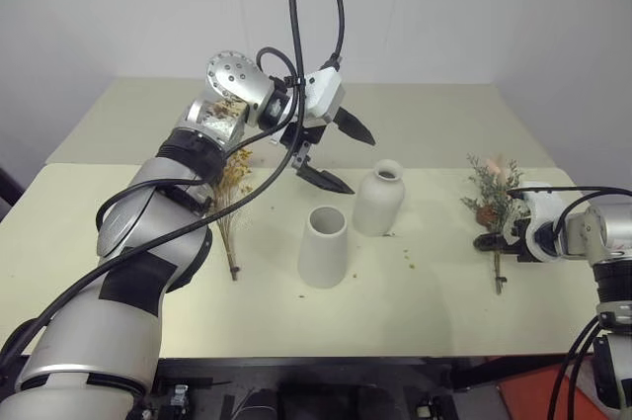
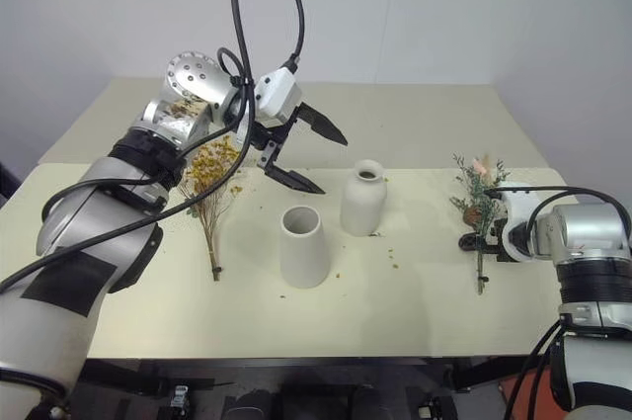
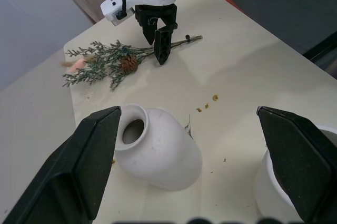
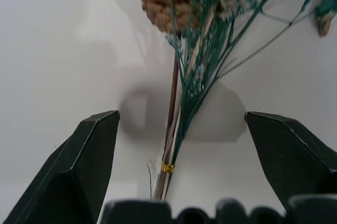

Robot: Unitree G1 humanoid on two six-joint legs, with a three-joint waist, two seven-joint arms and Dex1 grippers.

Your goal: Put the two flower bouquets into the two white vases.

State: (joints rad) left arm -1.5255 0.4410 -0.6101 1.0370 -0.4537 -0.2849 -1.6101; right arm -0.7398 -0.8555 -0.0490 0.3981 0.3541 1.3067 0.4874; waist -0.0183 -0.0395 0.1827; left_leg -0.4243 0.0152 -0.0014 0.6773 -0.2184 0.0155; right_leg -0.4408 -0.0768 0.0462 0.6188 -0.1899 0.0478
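Observation:
The yellow-orange bouquet point(image 1: 234, 183) lies flat on the table's left side, its top partly hidden by my left arm. Mid-table stand two white vases, both upright: a cone-shaped cup point(image 1: 323, 247) and a narrow-necked bottle point(image 1: 379, 199). My left gripper point(image 1: 357, 165) hangs open and empty in the air above and just left of them. The grey-green bouquet point(image 2: 476, 188) with its brown cone lies on the right. My right gripper point(image 4: 181, 121) is low over the table, open, with the tied stems point(image 4: 171, 129) between its fingers.
Small yellow crumbs point(image 1: 407, 260) lie on the table right of the cone cup. A black cable point(image 1: 316, 5) loops high above my left arm. A second table point(image 1: 444, 104) adjoins at the back. The front edge point(image 1: 375, 356) is close.

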